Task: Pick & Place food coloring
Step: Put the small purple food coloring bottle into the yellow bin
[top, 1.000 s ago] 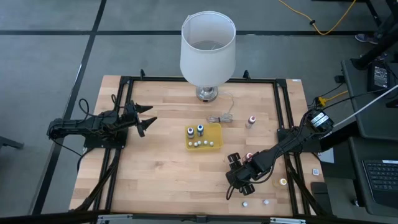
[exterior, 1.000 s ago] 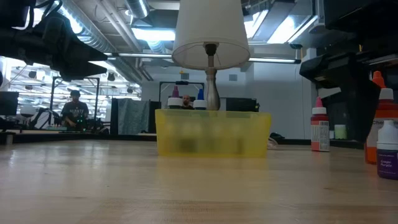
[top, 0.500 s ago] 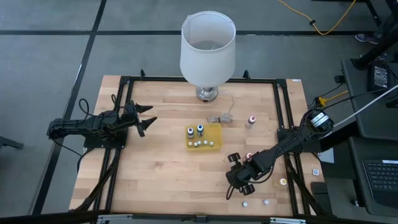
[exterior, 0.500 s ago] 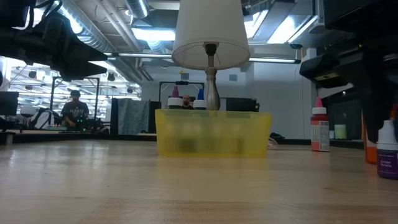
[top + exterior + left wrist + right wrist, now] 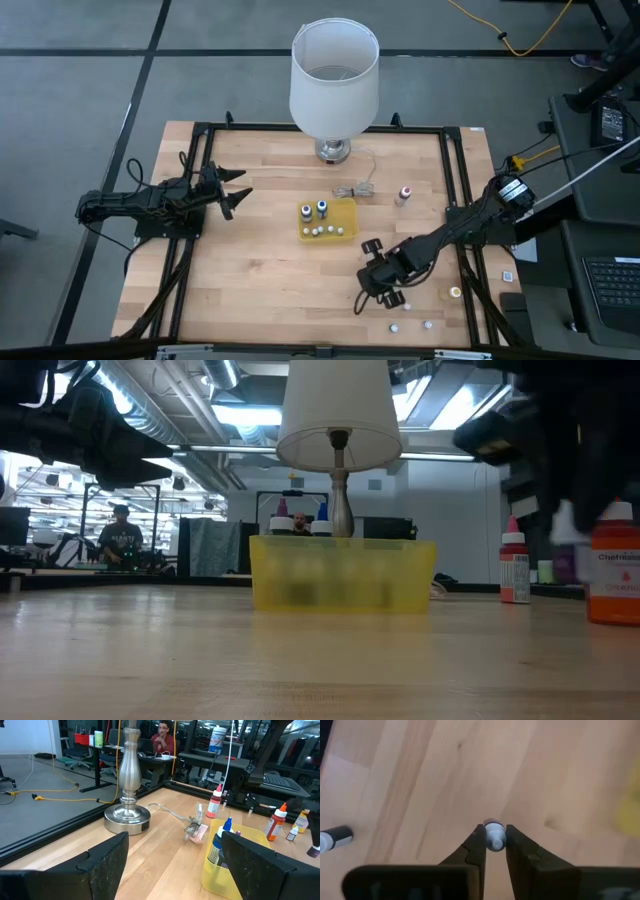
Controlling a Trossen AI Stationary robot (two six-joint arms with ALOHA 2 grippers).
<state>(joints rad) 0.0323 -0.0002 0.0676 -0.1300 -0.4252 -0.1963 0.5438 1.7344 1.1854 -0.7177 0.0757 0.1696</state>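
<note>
The food coloring is a set of tiny bottles. Some stand in the yellow tray at the table's middle. One red-topped bottle stands far right of the tray, and others sit near the front right edge. My right gripper is shut on a white-capped bottle right of and nearer than the tray, and the low view shows that bottle off the table. My left gripper waits open at the table's left, pointing level. My right gripper pinches the small bottle just below its white cap, between its two fingertips. The fingers come steeply from above, pointing down. The bottle stands upright in the hold, cap toward the wrist, and is lifted clear of the table.
A big white lamp stands at the far middle edge, its cord trailing toward the tray. An orange bottle stands beside the right gripper. The bottles on the wood stand upright. A black frame borders the table.
My right gripper has taken hold of the white-capped bottle that stood beside the orange one. It has lifted the bottle clear of the table and gone a little toward the tray. The orange bottle has stayed in place.
</note>
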